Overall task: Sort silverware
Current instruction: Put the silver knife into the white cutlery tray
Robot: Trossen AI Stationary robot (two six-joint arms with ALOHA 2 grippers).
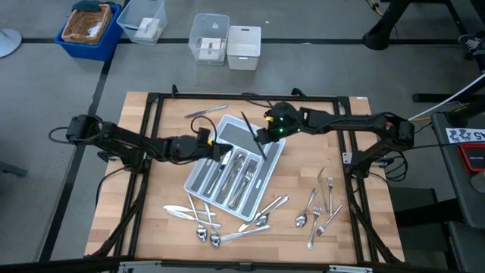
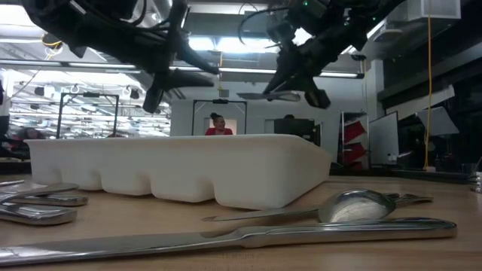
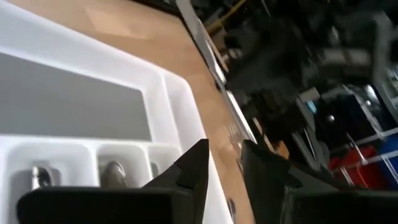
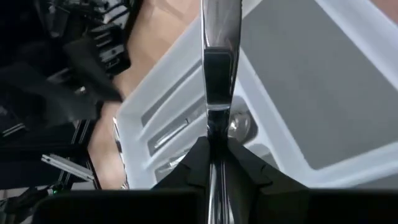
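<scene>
The light grey compartment tray point(image 1: 227, 133) lies askew in the middle of the table, with several pieces in its long slots point(image 1: 239, 174). Loose silverware lies near the table's near edge point(image 1: 198, 220), in front of the tray point(image 1: 265, 212) and to the right point(image 1: 318, 206); one piece point(image 1: 204, 111) lies at the far side. My right gripper point(image 1: 263, 139) hangs over the tray's far right part, shut on a long slim silver piece point(image 4: 219, 56). My left gripper point(image 3: 225, 171) is open above the tray's left rim point(image 3: 183, 106), and touches nothing. My right gripper pinches the slim silver piece between its two fingers at one stretch of its shaft point(image 4: 214, 140). The fingers lie across the piece, which sticks out on both sides of them. It is lifted clear and sits roughly level above the tray point(image 2: 267, 96).
Black frame rails point(image 1: 151, 102) run along the table's edges. Beyond the far edge stand a blue bin point(image 1: 89, 26), clear bins point(image 1: 210, 38) and a white box point(image 1: 244, 47). A person point(image 2: 218, 124) shows far behind the table. Bare wood lies to the tray's far left and far right.
</scene>
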